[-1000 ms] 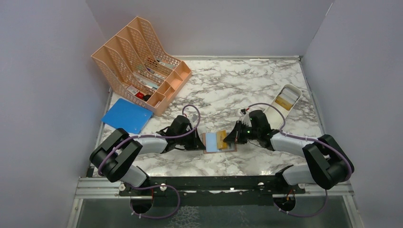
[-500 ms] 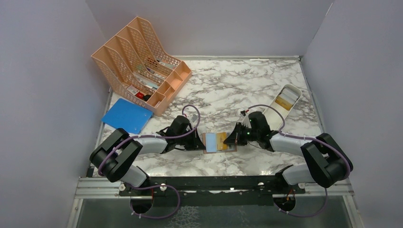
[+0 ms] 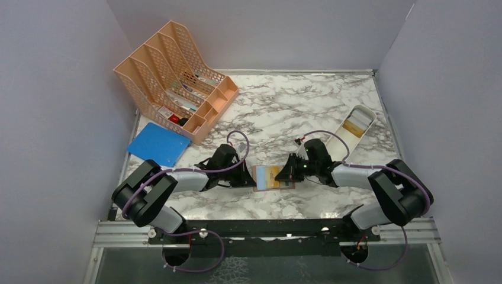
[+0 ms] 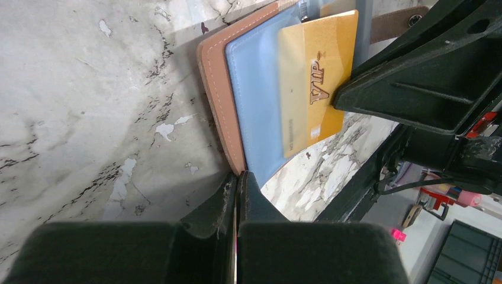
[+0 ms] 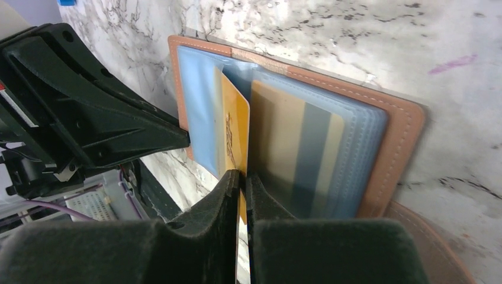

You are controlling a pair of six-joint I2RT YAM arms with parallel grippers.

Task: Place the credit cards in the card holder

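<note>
The card holder lies spread open and flat on the table, lining up, so that its pockets face the arms. The left pincer has its fingers pressed together with nothing between them. Its tip rests against the leather rim on the card holder's left side, most likely to pin the thin wallet in place so that it neither slides nor folds shut while a card is pushed in from the other side. The right pincer comes in from the card holder's right side with its fingers almost together, and the near edge of the gold card sits in the slim gap between them. That card stands tilted on edge over the middle of the card holder. Its far edge points away from the fold, already under the clear pocket on the card holder's left half, which looks like the angle needed to feed it into a slot. How firmly the card is pinched cannot be told. A striped card already sits inside a pocket on the card holder's right half. Well away from the card holder, beyond its right side, a white tray holds a third card that has yet to be fetched.
</note>
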